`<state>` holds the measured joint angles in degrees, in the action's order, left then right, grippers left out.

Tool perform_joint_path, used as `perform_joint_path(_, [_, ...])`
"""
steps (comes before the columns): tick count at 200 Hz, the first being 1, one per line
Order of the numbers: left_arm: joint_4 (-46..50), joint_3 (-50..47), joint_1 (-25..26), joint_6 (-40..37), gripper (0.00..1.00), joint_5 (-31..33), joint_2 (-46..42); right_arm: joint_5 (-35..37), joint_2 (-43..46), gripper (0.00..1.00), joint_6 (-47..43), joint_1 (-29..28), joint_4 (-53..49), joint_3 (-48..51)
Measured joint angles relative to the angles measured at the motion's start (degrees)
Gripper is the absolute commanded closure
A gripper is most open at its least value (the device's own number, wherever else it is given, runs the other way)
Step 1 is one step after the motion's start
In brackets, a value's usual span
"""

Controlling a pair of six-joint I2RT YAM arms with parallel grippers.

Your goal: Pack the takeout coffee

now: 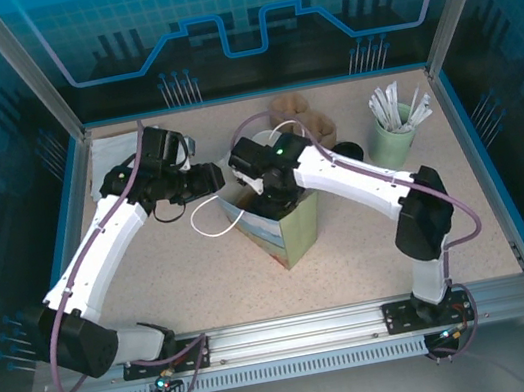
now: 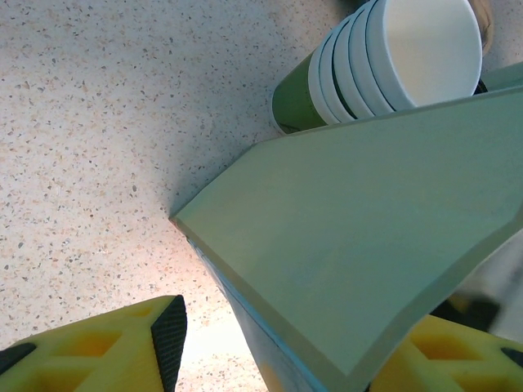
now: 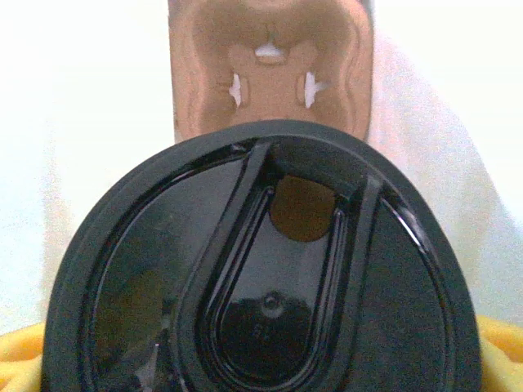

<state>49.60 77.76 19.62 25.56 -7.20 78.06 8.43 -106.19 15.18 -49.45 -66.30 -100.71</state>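
The paper bag [image 1: 295, 236] stands at the middle of the table. The right gripper [image 1: 274, 192] hangs over its mouth. Its wrist camera looks down on the coffee cup [image 3: 261, 278], whose black lid sits between the yellow fingers [image 3: 20, 359], above a brown cup carrier [image 3: 270, 73]. I cannot tell whether they clasp it. The left gripper [image 1: 206, 179], at the bag's 10 o'clock, has its jaws parted around the bag's edge. A stack of cups [image 2: 409, 57] stands just beyond. A cup of sticks [image 1: 394, 137] and a loose lid [image 1: 348, 153] sit at 2 o'clock.
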Motion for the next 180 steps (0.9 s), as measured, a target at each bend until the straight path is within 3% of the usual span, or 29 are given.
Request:
perform_joint_path(93, [-0.5, 1.0, -1.6, -0.4, 0.26, -0.7, -1.0, -2.7, 9.2, 0.39, 0.2, 2.3, 3.8, -1.8])
perform_joint_path(154, [-7.4, -1.0, -4.5, -1.2, 0.2, -4.8, -10.5, -5.9, 14.7, 0.39, 0.9, 5.2, 8.0, -0.9])
perform_joint_path(180, [-13.2, -5.2, -4.4, -3.3, 0.11, -9.5, -14.8, -7.2, 16.1, 0.39, 1.3, 6.3, 9.0, -0.9])
